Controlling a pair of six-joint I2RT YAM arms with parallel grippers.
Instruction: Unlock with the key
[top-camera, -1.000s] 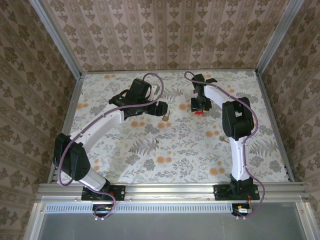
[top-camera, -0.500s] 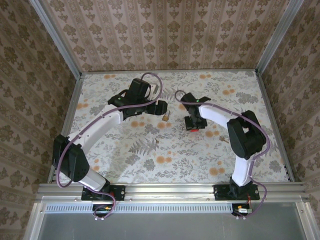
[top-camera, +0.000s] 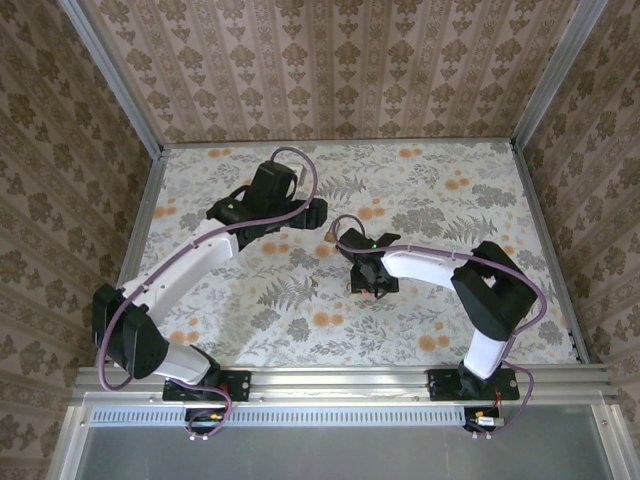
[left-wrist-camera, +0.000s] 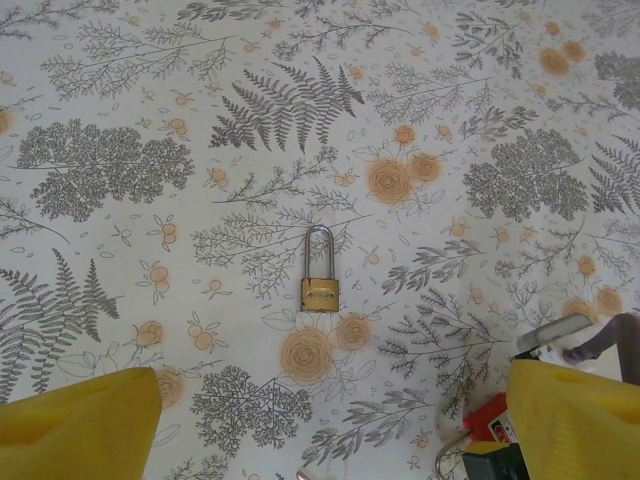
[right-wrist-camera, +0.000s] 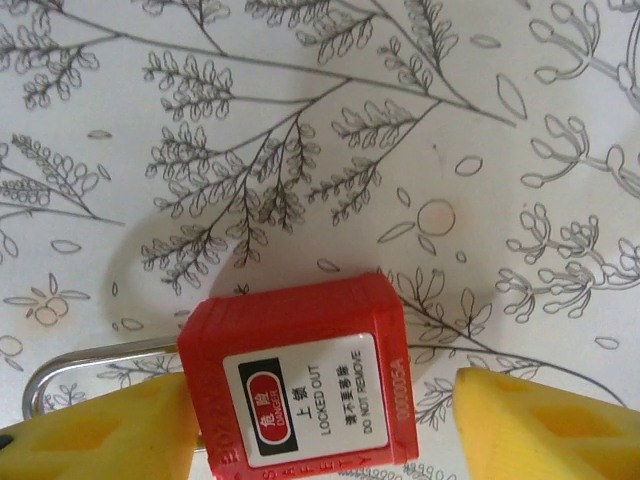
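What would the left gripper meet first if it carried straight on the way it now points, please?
Most likely the brass padlock, which lies flat on the tablecloth straight ahead of the open left gripper; nothing shows in between, though depth is unclear.

The square red plastic tag (right-wrist-camera: 300, 330) carries a white sticker (right-wrist-camera: 310, 395). On it a red oval holds two Chinese characters, beside "上锁", "LOCKED OUT" and "DO NOT REMOVE" in black. Raised characters on the tag's right side seem to read 000005A. The mark on the small brass padlock (left-wrist-camera: 320, 294) is too small to read.
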